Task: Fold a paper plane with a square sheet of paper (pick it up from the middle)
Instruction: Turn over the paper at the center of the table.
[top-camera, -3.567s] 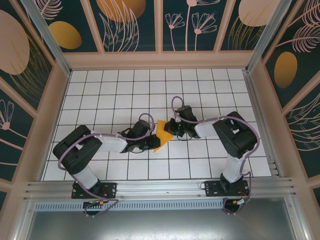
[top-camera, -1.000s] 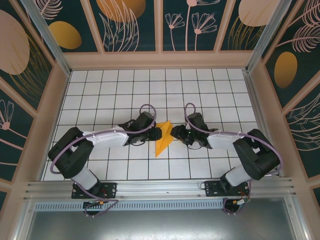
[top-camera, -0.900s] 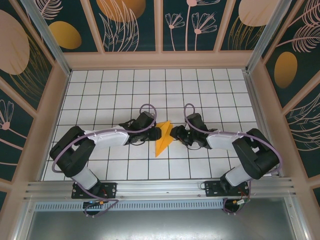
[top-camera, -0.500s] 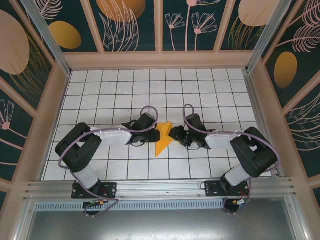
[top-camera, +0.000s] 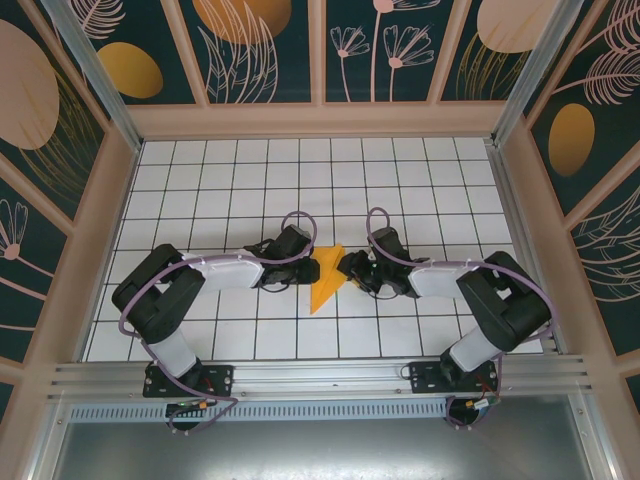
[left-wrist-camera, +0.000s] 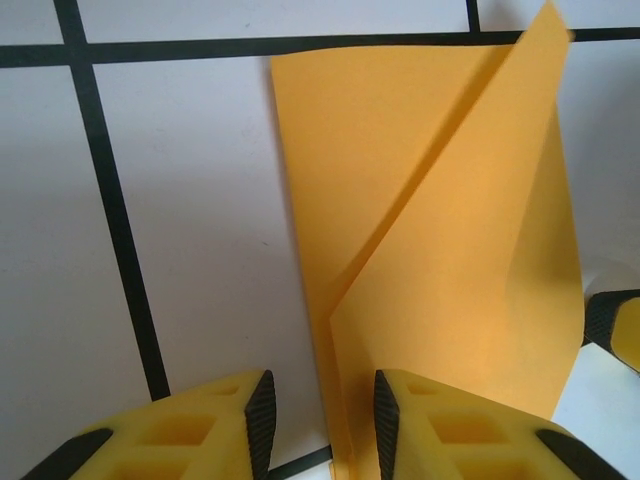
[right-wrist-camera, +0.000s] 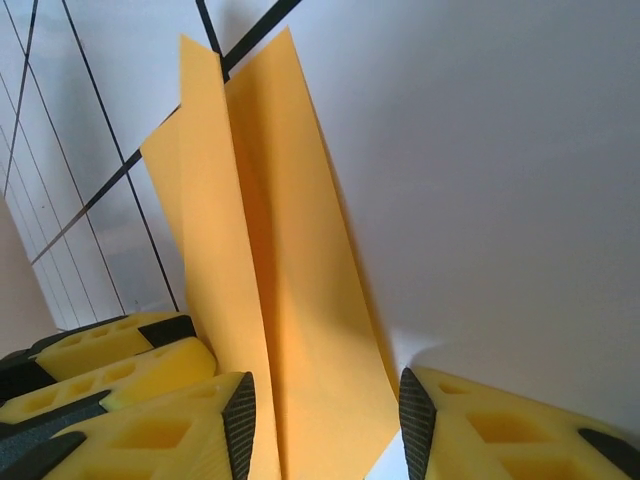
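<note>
Two arms bolted at the near edge of a tiled table bend inward. The left gripper has its jaws apart, the paper's edge lying in the gap between the pads. The right gripper, jaws also apart, straddles the opposite side. The orange paper, partly folded with one flap raised, lies on the tiles at mid-table between them. A patterned wall stands behind.
</note>
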